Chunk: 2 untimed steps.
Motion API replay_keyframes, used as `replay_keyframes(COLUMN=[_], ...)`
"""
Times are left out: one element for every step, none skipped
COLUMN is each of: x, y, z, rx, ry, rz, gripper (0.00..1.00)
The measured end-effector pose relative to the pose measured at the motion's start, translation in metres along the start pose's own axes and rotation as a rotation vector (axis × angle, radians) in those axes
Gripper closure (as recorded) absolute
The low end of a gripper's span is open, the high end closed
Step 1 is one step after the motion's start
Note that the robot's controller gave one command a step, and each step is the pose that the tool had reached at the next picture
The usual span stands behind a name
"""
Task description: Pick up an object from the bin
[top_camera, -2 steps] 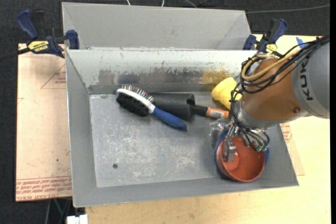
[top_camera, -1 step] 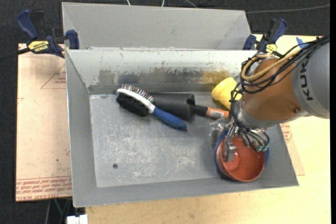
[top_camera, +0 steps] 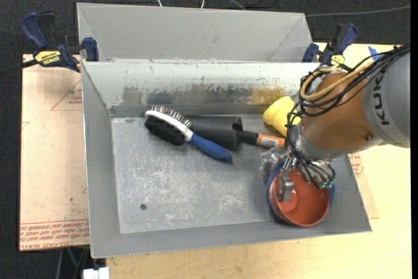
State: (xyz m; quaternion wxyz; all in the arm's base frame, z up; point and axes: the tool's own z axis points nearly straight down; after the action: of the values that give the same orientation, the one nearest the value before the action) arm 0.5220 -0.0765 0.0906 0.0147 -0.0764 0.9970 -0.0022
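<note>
The hand sits over the red bowl; how open it is cannot be told. A yellow thing lies near it.

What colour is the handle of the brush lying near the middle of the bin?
Blue; the brush handle shows best in the camera view.

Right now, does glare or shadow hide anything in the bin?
Camera view: no strong glare on the bin floor, just a dull sheen; a dark band runs along its back wall's foot; the gripper hangs over the red bowl, covering part of it.
</note>
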Motion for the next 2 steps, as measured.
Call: replay_keyframes(x=[-0.0122,-0.0122], y=[0.0291,0.0291], z=[-0.0181,-0.0181], rx=[-0.002,-0.001], ry=[-0.001,-0.001], rz=[-0.067,-0.067], gripper=[1.00,1.00])
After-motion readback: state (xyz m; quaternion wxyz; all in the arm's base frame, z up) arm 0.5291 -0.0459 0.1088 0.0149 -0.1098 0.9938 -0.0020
